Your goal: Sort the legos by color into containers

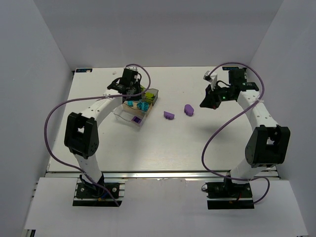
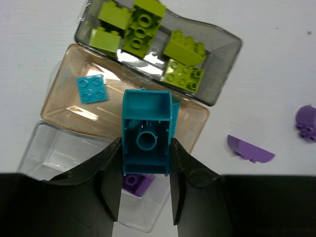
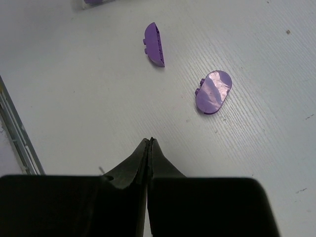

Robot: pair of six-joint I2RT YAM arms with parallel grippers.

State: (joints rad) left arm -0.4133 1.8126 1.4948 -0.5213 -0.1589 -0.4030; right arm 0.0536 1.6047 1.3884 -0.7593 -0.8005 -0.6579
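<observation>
My left gripper (image 2: pixel 146 148) is clamping a cyan brick (image 2: pixel 146 116) over the orange tray (image 2: pixel 61 96), where a flat cyan piece (image 2: pixel 92 89) is lying. Lime bricks (image 2: pixel 143 24) are filling the grey tray (image 2: pixel 223 61). My right gripper (image 3: pixel 149 147), pressed together and empty, is hovering over the surface (image 3: pixel 74 98) near two purple pieces (image 3: pixel 154 44).

Your left arm (image 1: pixel 96 109): extended forward and inward from its base. Left end effector (image 2: pixel 146 148): pointing down, fingers clamped on either side of a cyan brick (image 2: pixel 146 116).
Your right arm (image 1: pixel 256 111): bent forward, wrist turned inward. Right end effector (image 3: pixel 149 143): fingers pressed together.
</observation>
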